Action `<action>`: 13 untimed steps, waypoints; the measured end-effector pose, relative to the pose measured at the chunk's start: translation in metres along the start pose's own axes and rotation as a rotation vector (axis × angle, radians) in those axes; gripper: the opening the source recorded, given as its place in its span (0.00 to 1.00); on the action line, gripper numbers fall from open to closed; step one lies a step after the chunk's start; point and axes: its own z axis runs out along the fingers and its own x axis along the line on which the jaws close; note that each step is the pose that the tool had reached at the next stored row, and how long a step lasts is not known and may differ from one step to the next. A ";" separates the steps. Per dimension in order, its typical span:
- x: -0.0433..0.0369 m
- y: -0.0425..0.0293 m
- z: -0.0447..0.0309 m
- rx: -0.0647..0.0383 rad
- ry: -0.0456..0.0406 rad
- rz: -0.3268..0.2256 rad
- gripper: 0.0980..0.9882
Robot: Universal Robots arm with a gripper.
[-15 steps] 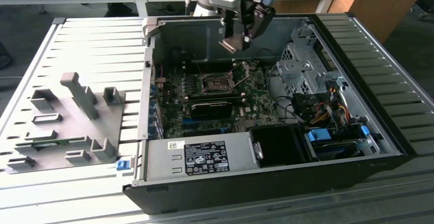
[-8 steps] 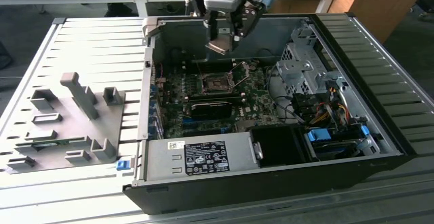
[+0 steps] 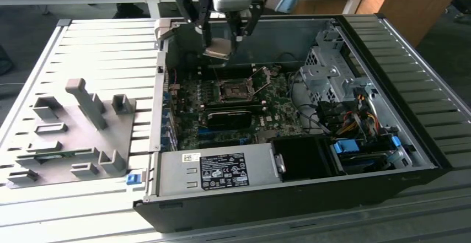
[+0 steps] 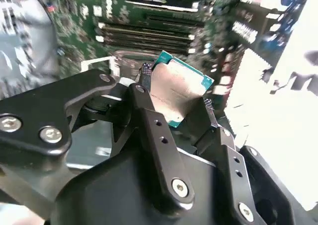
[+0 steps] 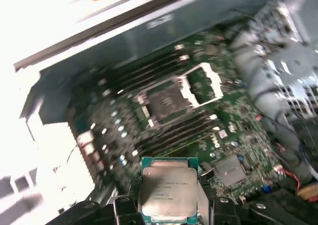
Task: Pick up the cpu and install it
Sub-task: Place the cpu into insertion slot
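The cpu is a small flat square chip with a silvery top and green rim, held in the air above the back of the open computer case. My gripper is shut on the cpu, its two black fingers clamping opposite edges. In both wrist views the cpu sits between the fingers. The dark square socket on the green motherboard lies below, with its metal retention frame flipped open.
The black computer case lies on its side on a slatted metal table. A grey fixture block with slots stands at the exterior view's left. A power supply, drive cage and cables crowd the case interior.
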 end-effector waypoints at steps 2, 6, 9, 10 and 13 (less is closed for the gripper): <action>0.0064 -0.0042 -0.0016 -0.002 0.0017 -0.066 0.48; 0.0174 -0.0110 -0.0043 -0.004 0.0043 -0.176 0.48; 0.0236 -0.0146 -0.0059 -0.005 0.0056 -0.238 0.48; 0.0255 -0.0157 -0.0063 -0.006 0.0060 -0.257 0.48; 0.0297 -0.0181 -0.0072 -0.007 0.0067 -0.297 0.48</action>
